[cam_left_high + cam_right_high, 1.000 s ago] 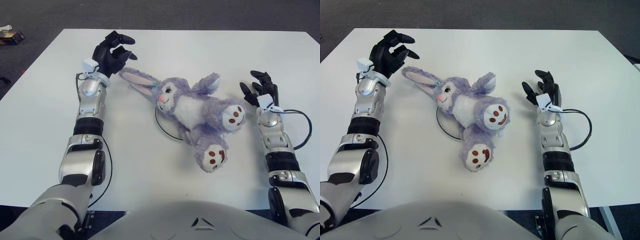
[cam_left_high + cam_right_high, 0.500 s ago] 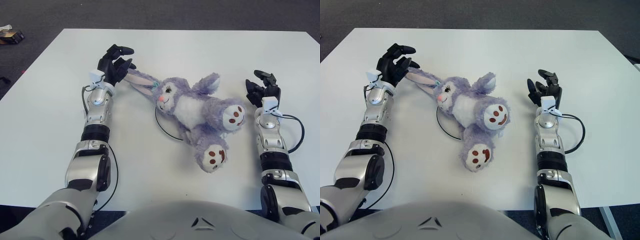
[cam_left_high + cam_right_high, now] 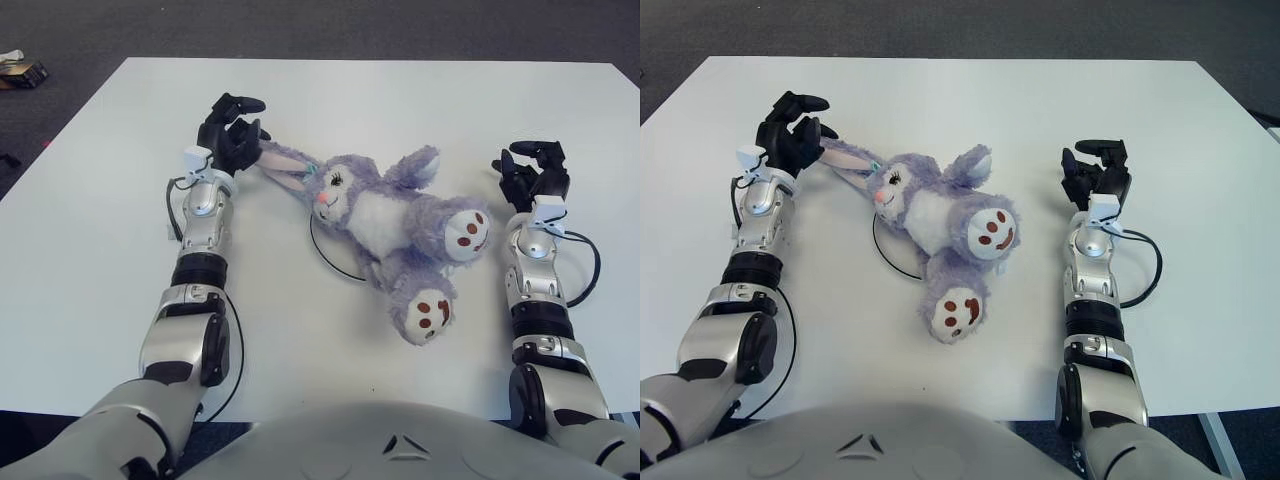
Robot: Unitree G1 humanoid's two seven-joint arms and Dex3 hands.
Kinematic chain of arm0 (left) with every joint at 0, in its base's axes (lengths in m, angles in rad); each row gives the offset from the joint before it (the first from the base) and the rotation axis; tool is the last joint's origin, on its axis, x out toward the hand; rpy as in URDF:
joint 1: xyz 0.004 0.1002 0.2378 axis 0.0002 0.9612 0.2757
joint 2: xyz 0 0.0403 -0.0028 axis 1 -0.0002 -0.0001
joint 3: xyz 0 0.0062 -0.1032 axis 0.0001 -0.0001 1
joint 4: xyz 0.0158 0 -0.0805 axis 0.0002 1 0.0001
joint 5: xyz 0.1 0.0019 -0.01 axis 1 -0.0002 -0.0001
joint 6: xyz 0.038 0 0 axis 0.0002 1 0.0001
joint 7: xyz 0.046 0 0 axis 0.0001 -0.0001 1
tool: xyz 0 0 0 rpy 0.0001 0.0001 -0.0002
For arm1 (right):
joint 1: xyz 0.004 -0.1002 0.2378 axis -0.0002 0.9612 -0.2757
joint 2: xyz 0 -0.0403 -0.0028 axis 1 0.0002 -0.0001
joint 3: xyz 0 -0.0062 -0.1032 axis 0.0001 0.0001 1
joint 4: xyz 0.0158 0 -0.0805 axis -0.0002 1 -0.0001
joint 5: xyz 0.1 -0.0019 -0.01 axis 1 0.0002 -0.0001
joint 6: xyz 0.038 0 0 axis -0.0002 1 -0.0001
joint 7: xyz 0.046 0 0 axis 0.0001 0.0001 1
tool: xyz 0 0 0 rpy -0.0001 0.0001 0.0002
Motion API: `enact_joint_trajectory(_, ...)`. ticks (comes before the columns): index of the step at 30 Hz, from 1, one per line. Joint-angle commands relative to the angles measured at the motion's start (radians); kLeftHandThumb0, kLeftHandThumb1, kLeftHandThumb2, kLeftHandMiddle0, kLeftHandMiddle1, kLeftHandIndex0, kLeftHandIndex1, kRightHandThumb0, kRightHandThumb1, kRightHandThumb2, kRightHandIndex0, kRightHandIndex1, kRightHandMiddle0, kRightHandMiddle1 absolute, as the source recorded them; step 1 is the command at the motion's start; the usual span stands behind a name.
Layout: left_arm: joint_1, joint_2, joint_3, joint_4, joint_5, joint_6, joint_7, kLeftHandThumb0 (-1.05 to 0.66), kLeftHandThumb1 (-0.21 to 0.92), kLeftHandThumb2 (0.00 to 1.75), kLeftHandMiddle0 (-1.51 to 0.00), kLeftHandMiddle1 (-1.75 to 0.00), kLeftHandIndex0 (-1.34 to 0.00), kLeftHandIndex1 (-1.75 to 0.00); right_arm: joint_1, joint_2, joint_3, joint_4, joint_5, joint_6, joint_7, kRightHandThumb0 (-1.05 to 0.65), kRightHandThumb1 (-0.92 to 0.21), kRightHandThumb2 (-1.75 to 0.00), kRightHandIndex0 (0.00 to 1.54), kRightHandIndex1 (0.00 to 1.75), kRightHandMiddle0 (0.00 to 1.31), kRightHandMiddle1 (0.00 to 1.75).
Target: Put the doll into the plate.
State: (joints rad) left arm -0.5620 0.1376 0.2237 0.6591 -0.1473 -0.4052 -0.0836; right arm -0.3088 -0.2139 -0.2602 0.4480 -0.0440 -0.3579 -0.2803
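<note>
White table (image 3: 120,260) is filling most of both views, w/ its far & left edges showing against dark floor; broad bare surface is lying open behind the doll, to the far right, and along the near side betw the two arms

Purple bunny doll (image 3: 385,225) is lying on its back near table centre, head toward the far left, feet pointing near-right. It's covering the plate (image 3: 330,258) almost entirely – only a thin dark curved rim is peeking out at the doll's near-left side, so can't tell how much of the plate sits under it

Left hand (image 3: 232,132) is sitting at the tip of the doll's long ear, fingers curled loosely around it; whether they're actually pinching the ear can't be made out. Forearm is running back along the table's left part, clear of the doll's body

Right hand (image 3: 1097,172) is showing just right of the doll's raised foot, apart from it, fingers curled inward & holding nothing. A black cable is looping off its wrist over the table

Small object (image 3: 22,68) is lying on the floor off the far-left corner, cut by the frame edge, too small to identify
</note>
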Motion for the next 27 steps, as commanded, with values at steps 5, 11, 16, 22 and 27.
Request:
enact_joint_trajectory(5,0.026,-0.006,-0.004,-0.012,0.01,-0.001,0.024,-0.01,0.47,1.04,-0.54,-1.75,-0.5,-1.41,0.031,-0.001,0.002,-0.052,-0.002,-0.01,0.016,-0.01,-0.92,-0.23,0.64,1.2,0.31,1.5)
enact_joint_trajectory(11,0.04,-0.016,-0.009,-0.022,0.017,-0.012,0.039,-0.01,0.46,1.04,-0.55,-1.75,-0.51,-1.4,0.045,0.004,0.004,-0.08,-0.008,0.002,0.017,-0.01,-0.92,-0.23,0.65,1.22,0.32,1.47)
enact_joint_trajectory(16,0.049,-0.021,-0.01,-0.029,0.02,-0.018,0.047,-0.31,0.85,0.44,-0.77,-1.75,-0.42,-1.53,0.052,0.006,0.005,-0.096,-0.009,0.013,0.018,-0.01,-0.92,-0.23,0.64,1.25,0.33,1.44)
enact_joint_trajectory(22,0.072,-0.034,-0.01,-0.046,0.022,-0.03,0.066,-0.35,0.91,0.35,-0.81,-1.75,-0.4,-1.55,0.062,0.011,0.009,-0.123,-0.01,0.035,0.017,-0.01,-0.92,-0.23,0.64,1.27,0.35,1.42)
enact_joint_trajectory(27,0.103,-0.049,-0.008,-0.065,0.016,-0.039,0.078,-0.35,0.91,0.36,-0.82,-1.75,-0.39,-1.56,0.072,0.016,0.009,-0.149,-0.008,0.058,0.017,-0.01,-0.92,-0.23,0.63,1.27,0.35,1.43)
